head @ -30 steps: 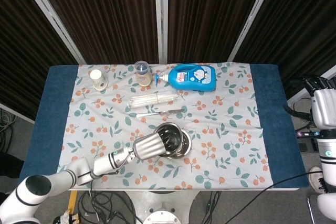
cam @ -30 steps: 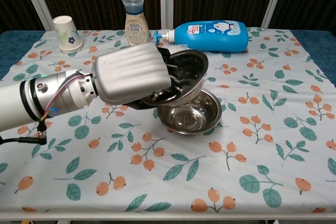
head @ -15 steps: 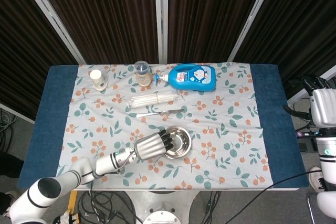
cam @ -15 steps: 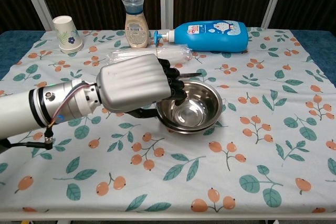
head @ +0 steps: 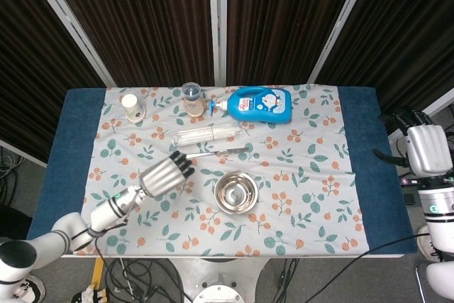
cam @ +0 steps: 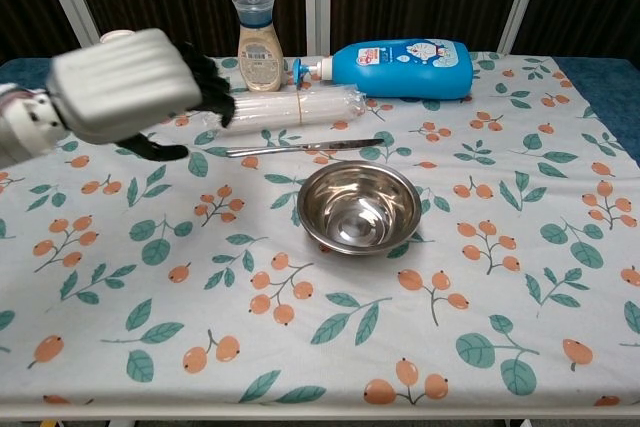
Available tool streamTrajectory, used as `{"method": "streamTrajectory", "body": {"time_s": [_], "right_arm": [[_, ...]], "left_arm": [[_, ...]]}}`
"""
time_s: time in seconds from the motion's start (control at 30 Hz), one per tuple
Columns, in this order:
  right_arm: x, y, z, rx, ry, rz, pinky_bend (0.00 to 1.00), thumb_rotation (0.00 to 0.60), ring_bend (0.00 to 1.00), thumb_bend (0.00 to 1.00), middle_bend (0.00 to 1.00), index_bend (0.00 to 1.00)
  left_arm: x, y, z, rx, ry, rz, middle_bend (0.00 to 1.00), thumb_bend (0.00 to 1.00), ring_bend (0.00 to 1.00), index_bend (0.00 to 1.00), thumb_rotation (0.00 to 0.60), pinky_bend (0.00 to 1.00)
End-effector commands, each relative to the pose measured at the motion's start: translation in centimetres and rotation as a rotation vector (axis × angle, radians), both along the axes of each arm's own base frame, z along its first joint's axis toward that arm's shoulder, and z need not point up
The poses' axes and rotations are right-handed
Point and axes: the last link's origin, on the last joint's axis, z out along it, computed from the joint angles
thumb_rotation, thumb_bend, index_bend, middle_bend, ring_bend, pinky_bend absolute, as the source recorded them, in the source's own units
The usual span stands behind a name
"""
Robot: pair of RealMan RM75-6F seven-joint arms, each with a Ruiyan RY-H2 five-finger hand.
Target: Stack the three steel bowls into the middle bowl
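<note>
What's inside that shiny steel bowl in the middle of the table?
The steel bowl shows only a bare, shiny inner surface. Any bowls nested beneath it cannot be told apart from here.

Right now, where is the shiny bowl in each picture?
Head view: the bowl sits low in the middle of the flowery cloth.
Chest view: the bowl sits in the middle of the picture.
Shared landmark: the blue bottle lies behind it in both.

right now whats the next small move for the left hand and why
Probably just draw the left hand back to rest. It holds nothing and hangs left of the steel bowls, which already sit nested mid-table, and no other bowl shows on the cloth, so the stacking looks done.
</note>
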Motion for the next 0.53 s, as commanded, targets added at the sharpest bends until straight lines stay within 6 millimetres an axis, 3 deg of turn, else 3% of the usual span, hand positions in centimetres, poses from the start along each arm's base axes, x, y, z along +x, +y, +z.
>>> {"method": "streamTrajectory", "body": {"time_s": [0.03,0.13,0.2,0.4,0.53], "right_arm": [[-0.7,1.1,-2.2,0.068,0.054,0.010,0.24,0.600,0.16,0.01,0.33,0.32],[-2.1,2.6,-4.4,0.097,0.088,0.033,0.18,0.600,0.10,0.01,0.26,0.29],[-3.2,3.7,-5.6,0.109,0.081,0.040,0.14,0.600,0.06,0.00,0.21,0.25],[-6.3,6.9,-9.2,0.147,0.084,0.042,0.09,0.600,0.00,0.00,0.13,0.13],[-6.5,7.0,-10.6,0.173,0.089,0.048,0.09,0.600,0.00,0.00,0.13,0.12]], "left_arm": [[-6.9,-2.0,4.5,0.075,-0.123,0.429,0.44,0.21,0.34,0.44,0.600,0.43],[-10.2,-4.2,6.8,0.075,-0.217,0.672,0.26,0.15,0.19,0.30,0.600,0.34],[-11.4,-5.5,8.1,0.115,-0.250,0.725,0.20,0.12,0.14,0.25,0.600,0.29],[-13.9,-8.3,10.4,0.241,-0.300,0.767,0.19,0.12,0.14,0.24,0.600,0.27],[-14.5,-9.3,11.0,0.271,-0.330,0.776,0.19,0.12,0.14,0.24,0.600,0.26]]}}
